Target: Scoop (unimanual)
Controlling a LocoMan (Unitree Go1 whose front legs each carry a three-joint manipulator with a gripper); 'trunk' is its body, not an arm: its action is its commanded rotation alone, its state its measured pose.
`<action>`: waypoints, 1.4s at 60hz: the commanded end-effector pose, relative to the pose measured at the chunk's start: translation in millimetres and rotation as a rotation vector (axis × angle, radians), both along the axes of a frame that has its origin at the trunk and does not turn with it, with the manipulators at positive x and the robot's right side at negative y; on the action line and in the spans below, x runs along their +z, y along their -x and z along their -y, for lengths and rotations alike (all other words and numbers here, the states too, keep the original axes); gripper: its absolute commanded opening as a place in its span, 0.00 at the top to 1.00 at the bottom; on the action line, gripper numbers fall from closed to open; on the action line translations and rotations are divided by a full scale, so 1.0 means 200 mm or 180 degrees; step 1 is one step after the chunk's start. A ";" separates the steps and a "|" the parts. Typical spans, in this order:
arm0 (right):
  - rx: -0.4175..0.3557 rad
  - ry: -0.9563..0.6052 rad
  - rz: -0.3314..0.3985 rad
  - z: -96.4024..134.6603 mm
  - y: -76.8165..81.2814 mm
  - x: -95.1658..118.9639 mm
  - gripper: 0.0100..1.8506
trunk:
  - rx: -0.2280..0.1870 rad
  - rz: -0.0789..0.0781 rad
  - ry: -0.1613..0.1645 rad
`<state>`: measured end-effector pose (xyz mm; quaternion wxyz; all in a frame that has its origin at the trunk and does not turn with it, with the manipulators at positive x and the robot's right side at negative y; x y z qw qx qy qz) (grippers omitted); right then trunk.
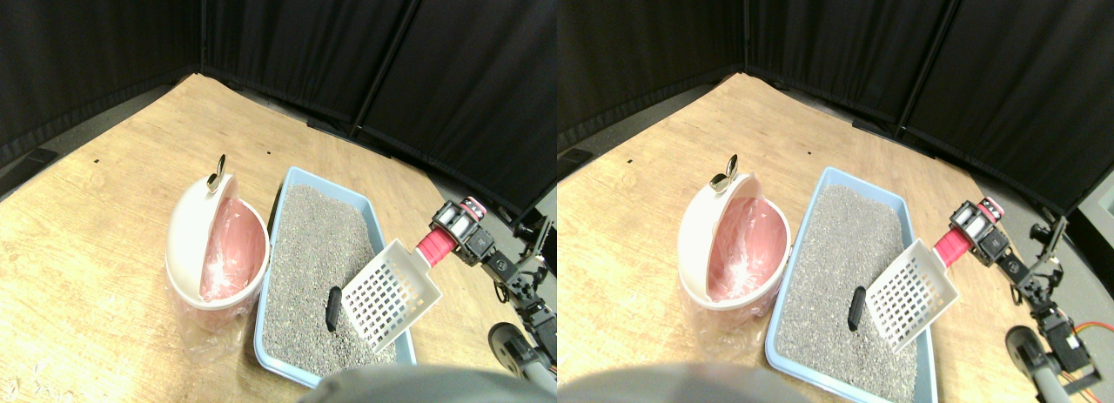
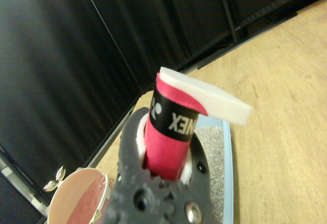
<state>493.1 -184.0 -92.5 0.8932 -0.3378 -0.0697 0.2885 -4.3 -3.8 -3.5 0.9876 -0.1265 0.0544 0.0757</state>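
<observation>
A: Right hand (image 1: 448, 238): closed round the red-wrapped handle (image 1: 432, 245) of the white slotted scoop (image 1: 389, 293). The wrist view shows the handle (image 2: 168, 137) seated in the jaw frame.

B: Scoop position?

A: Over the near right part of the blue litter tray (image 1: 280, 203), blade tilted down toward the grey litter (image 1: 313, 264). Leading edge just beside a small dark lump (image 1: 332, 308) lying on the litter. Likely angled to slide under it.

B: And the bin?

A: Cream bin (image 1: 187, 238), pink liner, lid swung open, touching the tray's left side. Short carry, I'd judge.
</observation>
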 end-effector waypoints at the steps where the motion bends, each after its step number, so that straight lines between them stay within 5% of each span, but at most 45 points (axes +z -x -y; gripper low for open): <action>1: 0.0078 0.0017 0.0041 -0.05 0.01 0.00 0.97 | 0.0052 -0.0064 0.0075; 12: 0.0015 -0.0034 -0.0075 -0.06 0.01 -0.05 0.97 | 0.0078 -0.0052 0.0089; 28: -0.0495 -0.0050 -0.0233 -0.11 -0.03 -0.10 0.97 | 0.0120 -0.0064 0.0123; 48: -0.0484 -0.0345 -0.0605 -0.24 0.03 -0.28 0.97 | 0.0181 -0.0135 0.0161; 49: -0.0498 -0.0404 -0.0621 -0.25 0.03 -0.31 0.90 | 0.0184 -0.0144 0.0162; 54: -0.0520 -0.0449 -0.0659 -0.27 0.03 -0.33 0.88 | 0.0179 -0.0169 0.0161; 56: -0.0503 -0.0458 -0.0689 -0.27 0.03 -0.34 0.94 | 0.0175 -0.0172 0.0160; 71: -0.0624 -0.0524 -0.0760 -0.26 0.03 -0.34 0.97 | 0.0158 -0.0164 0.0158; 82: -0.0492 -0.0885 -0.0554 -0.18 -0.03 -0.31 0.97 | 0.0135 -0.0106 0.0138; 84: -0.0620 -0.1008 -0.0593 -0.17 -0.04 -0.28 0.97 | 0.0128 -0.0089 0.0133</action>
